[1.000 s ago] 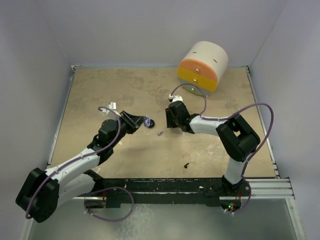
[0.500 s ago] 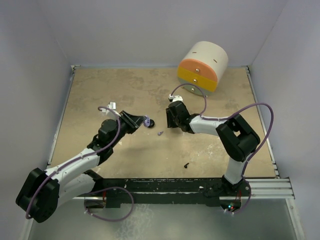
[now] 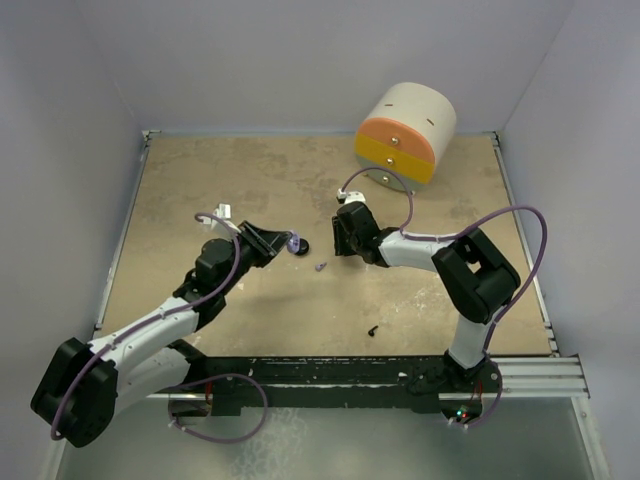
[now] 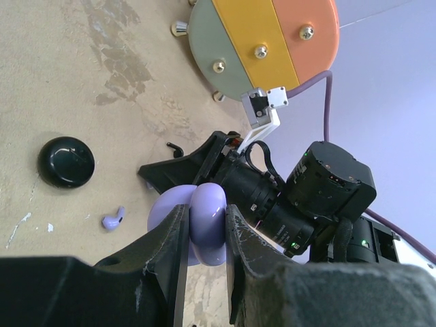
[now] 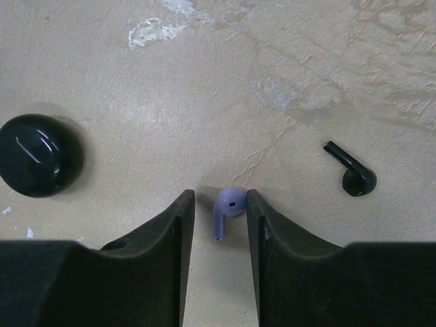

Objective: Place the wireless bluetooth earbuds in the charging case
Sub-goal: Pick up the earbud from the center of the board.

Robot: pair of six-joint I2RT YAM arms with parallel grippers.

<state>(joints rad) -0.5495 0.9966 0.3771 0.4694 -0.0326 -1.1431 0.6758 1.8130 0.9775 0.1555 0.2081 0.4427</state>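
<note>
Lilac earbud (image 5: 227, 208) near black puck (image 5: 37, 155); black earbud (image 5: 353, 174) apart

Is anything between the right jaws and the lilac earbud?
No. The right wrist view shows the lilac earbud on the table in the right gripper's gap, only bare slivers beside it.

Brightness: we see bright, even, soft light in all three views.
Shadows: faint and narrow; a soft one hugs the black puck (image 5: 37, 155) on the table (image 5: 306, 68).
Glare: small white highlights on the puck's glossy top.
Focus: we find the tabletop sharp, and the right fingers (image 5: 88, 279) and left fingers (image 4: 88, 286) are fairly sharp up close.
</note>
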